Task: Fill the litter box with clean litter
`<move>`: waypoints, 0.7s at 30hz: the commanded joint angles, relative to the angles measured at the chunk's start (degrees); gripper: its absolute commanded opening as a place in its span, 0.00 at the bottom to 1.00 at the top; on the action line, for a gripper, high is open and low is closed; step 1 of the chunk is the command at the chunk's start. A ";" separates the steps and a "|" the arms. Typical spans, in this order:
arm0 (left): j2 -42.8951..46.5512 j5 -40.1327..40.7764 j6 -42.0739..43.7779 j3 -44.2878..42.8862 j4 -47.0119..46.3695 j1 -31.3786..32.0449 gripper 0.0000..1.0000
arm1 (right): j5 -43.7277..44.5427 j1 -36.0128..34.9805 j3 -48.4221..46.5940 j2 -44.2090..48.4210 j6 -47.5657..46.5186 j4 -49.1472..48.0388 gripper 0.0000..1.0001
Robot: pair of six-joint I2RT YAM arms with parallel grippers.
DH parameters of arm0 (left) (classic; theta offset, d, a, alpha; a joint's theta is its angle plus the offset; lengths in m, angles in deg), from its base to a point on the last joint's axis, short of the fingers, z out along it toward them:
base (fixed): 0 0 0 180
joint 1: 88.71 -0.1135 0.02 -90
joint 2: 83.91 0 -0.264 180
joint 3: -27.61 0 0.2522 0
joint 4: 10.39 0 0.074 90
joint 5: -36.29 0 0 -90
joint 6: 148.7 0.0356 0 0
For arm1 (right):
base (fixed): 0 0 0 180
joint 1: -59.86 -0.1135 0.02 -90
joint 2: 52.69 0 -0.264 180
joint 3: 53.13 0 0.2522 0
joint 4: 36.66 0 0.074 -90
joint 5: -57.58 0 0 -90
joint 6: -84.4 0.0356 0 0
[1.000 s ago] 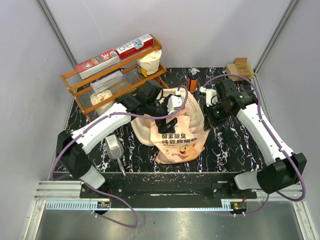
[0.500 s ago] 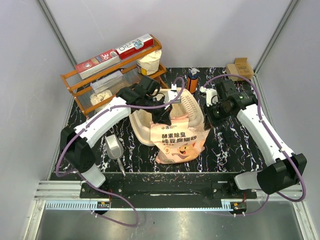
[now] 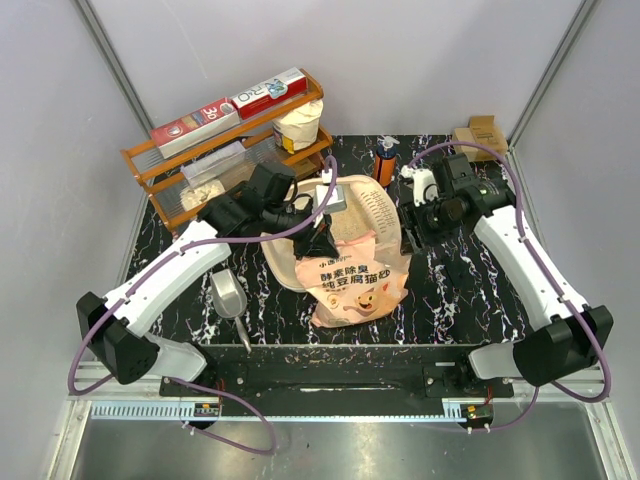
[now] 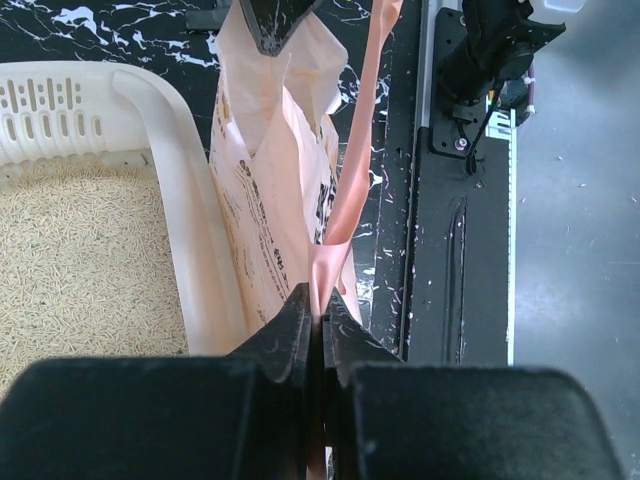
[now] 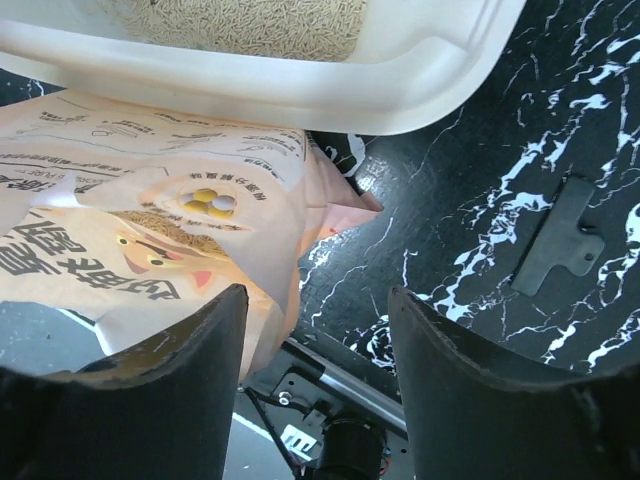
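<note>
The cream litter box (image 3: 372, 200) lies mid-table with tan clean litter (image 3: 345, 228) in it; its slotted end (image 4: 60, 105) is visible in the left wrist view. The peach-orange litter bag (image 3: 355, 285) slumps against the box's near rim. My left gripper (image 3: 322, 238) is shut on the bag's thin top edge (image 4: 335, 215), beside the box's rim (image 4: 190, 250). My right gripper (image 3: 412, 226) is open at the box's right end, with nothing between its fingers (image 5: 190, 360). Bag (image 5: 150, 230) and box rim (image 5: 300, 90) lie just beyond them.
An orange wooden rack (image 3: 230, 150) with boxes and white sacks stands at the back left. A grey scoop (image 3: 228, 295) lies at the near left. An orange bottle (image 3: 385, 160) and a cardboard box (image 3: 480, 135) are at the back. A grey clip (image 5: 565, 240) lies on the table.
My left gripper shut on the bag's top edge and rose a little. My right gripper opened and let go of the bag. The bag sank lower, uncovering the litter box.
</note>
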 commanded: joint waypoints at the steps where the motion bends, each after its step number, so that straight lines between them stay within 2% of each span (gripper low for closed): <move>1: 3.37 -1.36 -2.27 -0.59 -10.29 -0.37 0.00 | -3.74 -1.53 -1.98 -1.59 -0.25 1.01 0.66; 6: 2.76 -0.93 -2.54 -0.94 -11.52 0.33 0.00 | -1.45 -3.74 0.84 -3.43 4.21 -0.92 0.74; 10: 2.49 0.13 -1.84 -1.29 -11.53 0.77 0.00 | -2.95 -3.65 -1.00 -5.10 7.21 -0.40 0.77; 13: 2.32 0.83 -1.66 -1.64 -11.52 0.95 0.00 | 4.40 -3.74 -1.01 -6.24 9.94 1.18 0.81; 15: 2.49 1.53 -1.05 -1.73 -11.26 0.95 0.00 | 10.13 -1.81 0.92 -7.21 10.21 2.67 0.84; 18: 2.93 3.11 0.44 -2.35 -10.30 0.86 0.00 | 11.02 4.95 1.29 -7.39 8.99 5.75 0.83; 21: 3.63 4.52 1.41 -2.78 -9.77 0.95 0.00 | 10.58 7.25 -1.53 -8.27 2.86 8.48 0.85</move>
